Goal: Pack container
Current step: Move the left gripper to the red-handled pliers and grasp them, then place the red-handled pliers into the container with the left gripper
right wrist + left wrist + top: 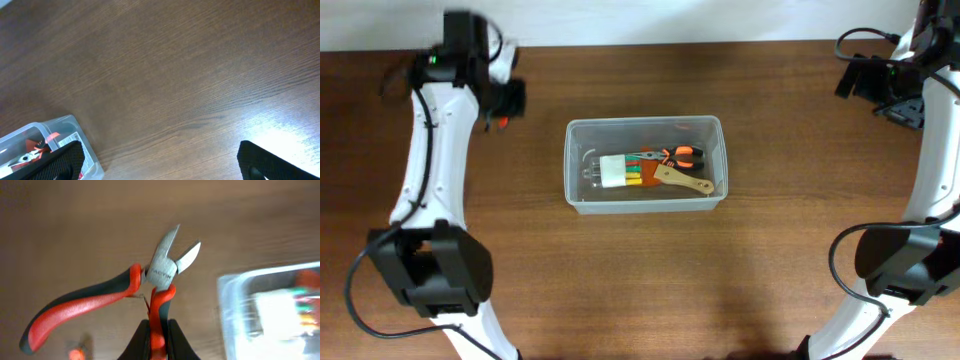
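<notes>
With its jaws clamped on one red handle of the cutters (162,270), the left gripper (159,341), upper left in the overhead frame, should carry them over the container (644,205) at centre and release low inside, while the right gripper (160,162) waits, jaws wide and empty.
</notes>
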